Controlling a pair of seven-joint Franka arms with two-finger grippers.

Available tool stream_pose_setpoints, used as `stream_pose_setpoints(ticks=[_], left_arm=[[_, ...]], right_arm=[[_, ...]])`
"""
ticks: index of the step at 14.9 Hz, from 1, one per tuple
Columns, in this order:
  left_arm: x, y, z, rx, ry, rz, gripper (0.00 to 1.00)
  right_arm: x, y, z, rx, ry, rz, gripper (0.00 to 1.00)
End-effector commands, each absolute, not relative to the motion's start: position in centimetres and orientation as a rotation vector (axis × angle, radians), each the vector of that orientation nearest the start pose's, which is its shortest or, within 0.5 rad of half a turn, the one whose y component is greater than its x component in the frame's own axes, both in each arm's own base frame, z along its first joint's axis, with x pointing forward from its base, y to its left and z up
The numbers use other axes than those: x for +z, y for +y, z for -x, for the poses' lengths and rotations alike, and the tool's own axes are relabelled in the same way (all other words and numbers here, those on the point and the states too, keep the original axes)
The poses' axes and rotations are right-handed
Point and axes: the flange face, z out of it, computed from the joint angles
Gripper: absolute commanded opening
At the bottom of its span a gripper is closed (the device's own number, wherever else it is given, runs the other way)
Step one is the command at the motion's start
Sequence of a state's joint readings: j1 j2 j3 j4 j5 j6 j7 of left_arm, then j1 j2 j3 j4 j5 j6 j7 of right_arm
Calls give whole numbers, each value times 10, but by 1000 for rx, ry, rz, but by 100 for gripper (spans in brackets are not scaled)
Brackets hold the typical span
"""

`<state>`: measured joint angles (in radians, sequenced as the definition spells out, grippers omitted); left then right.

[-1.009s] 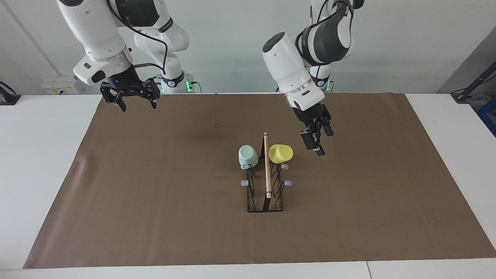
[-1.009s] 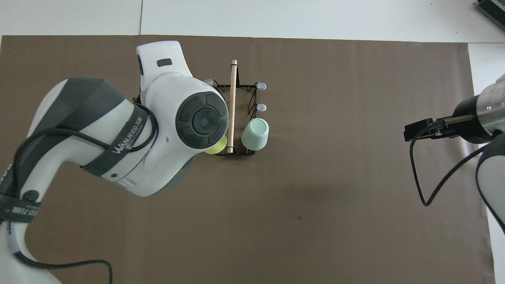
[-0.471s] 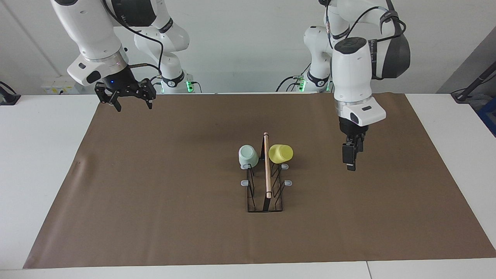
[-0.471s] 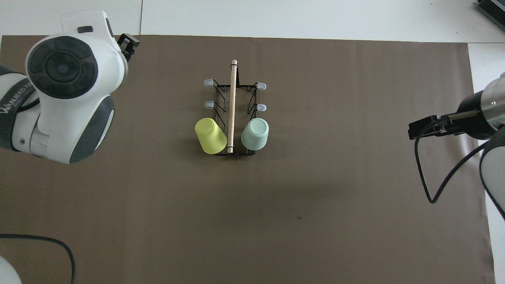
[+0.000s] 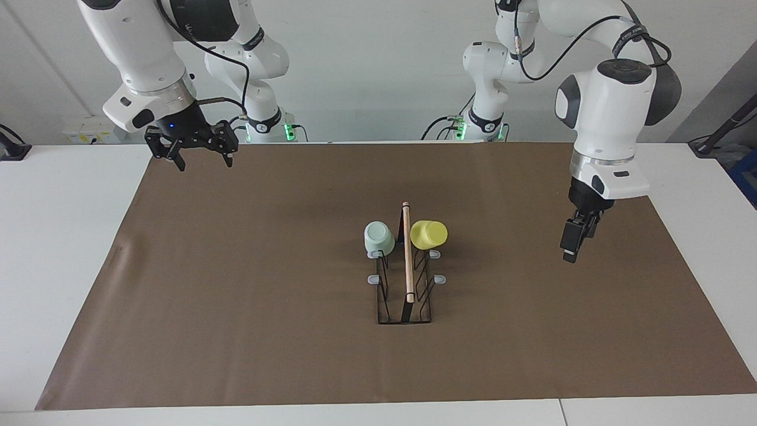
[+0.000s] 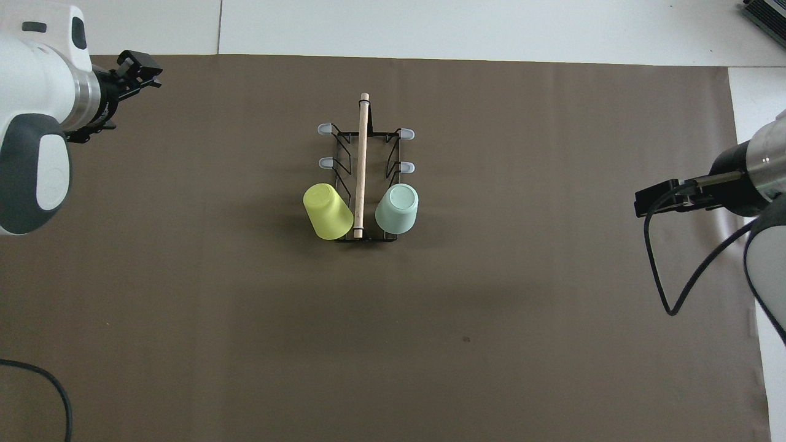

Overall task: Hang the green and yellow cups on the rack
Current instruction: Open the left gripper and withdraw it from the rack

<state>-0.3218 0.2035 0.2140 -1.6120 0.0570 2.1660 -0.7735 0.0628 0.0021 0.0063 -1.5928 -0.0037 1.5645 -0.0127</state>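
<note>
On the brown mat (image 5: pixel 236 284) covering the surface (image 5: pixel 59 248), we see the rack (image 5: pixel 406 284) standing at the middle, its wooden rod (image 5: pixel 407 254) running along the top. We take the rack as our landmark. The green cup (image 5: pixel 378 238) hangs upside down on the prong at the rack's end nearer the robots, on the side toward the right arm's end of the surface. The yellow cup (image 5: pixel 428 234) hangs tilted on the matching prong, on the side toward the left arm's end. We count four grey-tipped prongs (image 6: pixel 324 129) bare.

The left end effector (image 5: pixel 572 242) hangs over the mat well apart from the rack, toward the left arm's end, holding nothing; its fingers stand wide open. The right end effector (image 5: pixel 198 149) hangs over the mat's corner toward the right arm's base, well apart from the rack, its fingers spread wide and empty.
</note>
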Motion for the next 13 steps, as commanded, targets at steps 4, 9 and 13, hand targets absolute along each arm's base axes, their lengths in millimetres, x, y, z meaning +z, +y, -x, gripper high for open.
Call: stream_pose_setpoints(ticks=[4, 9, 13], left_arm=[[561, -43, -625, -413, -418, 3133, 100], [593, -41, -583, -167, -28, 3150, 100], [631, -50, -540, -64, 40, 3152, 100]], right_arm=[[609, 37, -555, 75, -165, 3156, 100], [609, 40, -554, 75, -169, 3149, 100], [608, 39, -553, 79, -165, 3150, 100]])
